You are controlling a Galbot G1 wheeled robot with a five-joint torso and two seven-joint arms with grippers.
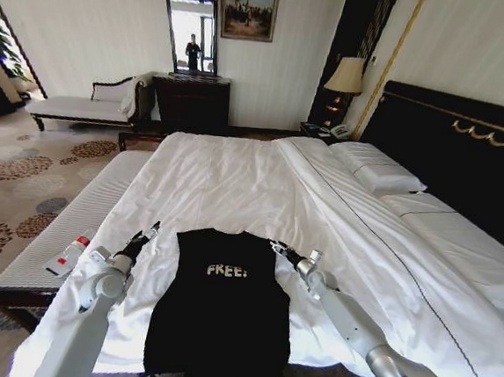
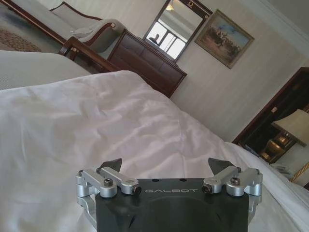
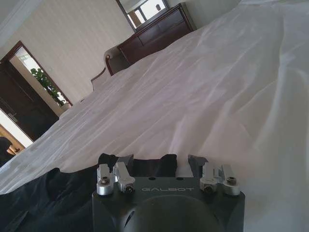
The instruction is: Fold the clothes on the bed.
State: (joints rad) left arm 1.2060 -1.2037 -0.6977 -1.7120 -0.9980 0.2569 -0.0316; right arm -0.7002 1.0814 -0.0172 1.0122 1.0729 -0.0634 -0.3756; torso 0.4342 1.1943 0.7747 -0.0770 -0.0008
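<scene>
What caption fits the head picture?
Black T-shirt lies on the white bed, left gripper and right gripper open beside it.

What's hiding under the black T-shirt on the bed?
The black cotton T-shirt with white "FREE!" lettering lies flat on the big bed's white duvet. White duvet shows beside and beyond it; anything directly beneath is covered.

A dark wooden dresser stands against the pale striped wall; above it hang a mirror and painting, a white chaise to its left, patterned carpet before it.
</scene>
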